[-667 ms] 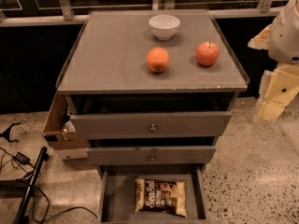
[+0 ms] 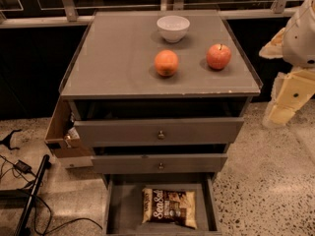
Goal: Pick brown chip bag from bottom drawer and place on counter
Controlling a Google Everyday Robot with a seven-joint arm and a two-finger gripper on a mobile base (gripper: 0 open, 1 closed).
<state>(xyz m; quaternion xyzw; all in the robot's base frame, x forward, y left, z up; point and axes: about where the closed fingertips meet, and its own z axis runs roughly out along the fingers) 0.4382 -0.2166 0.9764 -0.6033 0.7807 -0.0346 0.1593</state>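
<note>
My fingers [image 2: 283, 109] hang off the right side of the flat grey table [image 2: 118, 68]; they are released, not clenched. The crinkly dark-brown chip bag [image 2: 169, 207] lies flat in the open grey bottom drawer [image 2: 124, 205].

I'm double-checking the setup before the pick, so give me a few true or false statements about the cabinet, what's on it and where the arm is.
1. The brown chip bag lies inside the open bottom drawer. True.
2. The white bowl sits in the bottom drawer. False: it stands at the back of the counter.
3. The gripper is touching the chip bag. False: it is off to the right of the cabinet, well apart from the bag.
4. An orange and an apple rest on the counter, nearer the front than the bowl. True.
</note>
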